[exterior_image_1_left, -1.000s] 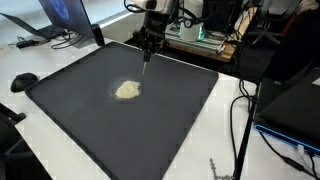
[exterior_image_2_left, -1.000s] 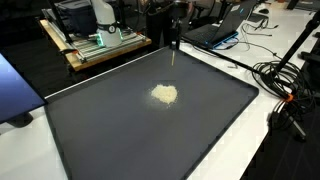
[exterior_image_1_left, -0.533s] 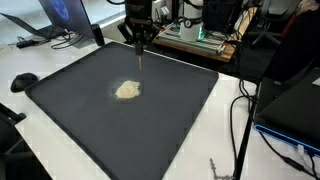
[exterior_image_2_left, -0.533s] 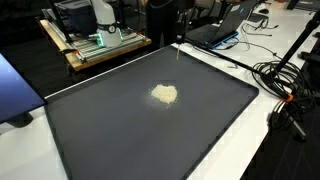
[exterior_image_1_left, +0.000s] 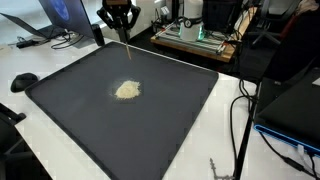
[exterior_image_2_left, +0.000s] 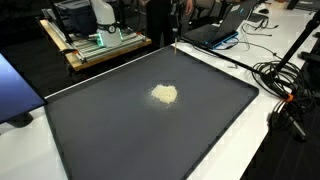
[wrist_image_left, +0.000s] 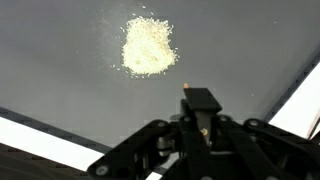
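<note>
Cluttered lab behind, with laptops and cables. White worktop (exterior_image_1_left: 50, 60) carries a dark mat (exterior_image_1_left: 170, 110). Pale crumb pile (exterior_image_1_left: 127, 90) lies mid-mat, a bit left. Gripper (exterior_image_1_left: 121, 28) hangs over the mat's far edge, jaws clamped on a thin rod (exterior_image_1_left: 128, 48) that points down, near the pile but apart from it.

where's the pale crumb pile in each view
In an exterior view: pile left of centre on the dark mat.
In an exterior view: pile near the mat's middle.
Wrist view: pile top centre of the picture.
Shared landmark: the dark mat.
</note>
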